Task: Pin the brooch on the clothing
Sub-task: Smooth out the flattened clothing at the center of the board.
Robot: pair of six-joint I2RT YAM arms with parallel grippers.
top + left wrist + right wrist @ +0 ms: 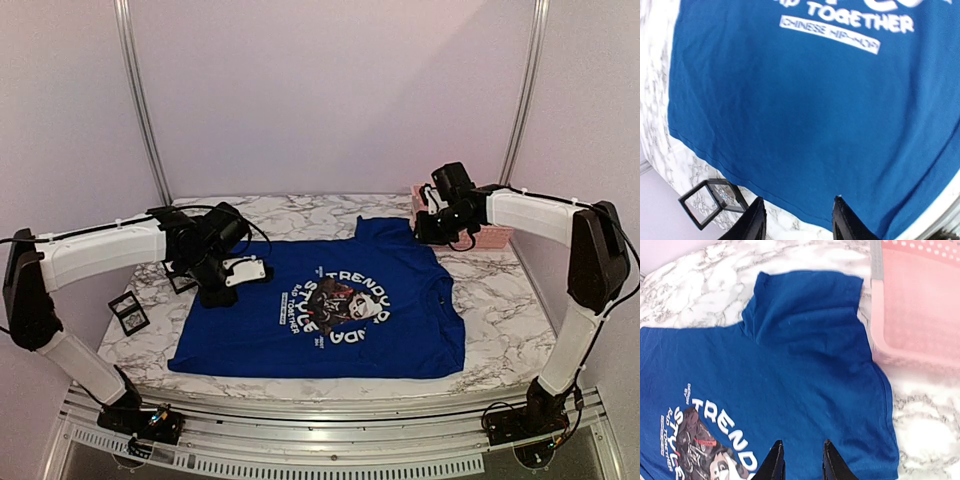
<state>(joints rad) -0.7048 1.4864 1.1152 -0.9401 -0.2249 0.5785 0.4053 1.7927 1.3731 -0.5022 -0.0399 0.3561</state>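
Beneath right pincer (801, 446), blue T-shirt (805, 365), spread flat

The T-shirt (420, 325) is seen as matt cloth, the table (500, 300) as smooth and marble-veined, the basket (920, 305) as perforated pink plastic.

Pink bin (920, 305) cut off at edge, T-shirt print (860, 21) cropped at top

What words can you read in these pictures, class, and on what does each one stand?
"TOGETHER": white letters on the royal-blue short-sleeved T-shirt, left wrist view.
"CHINESE HIP-HOP": blue letters on the white strip below it.
"TREND": arching round the dark picture, right wrist view; rest cut off.
"STYLE": beside that picture.
Smaller lettering: too blurred to read.
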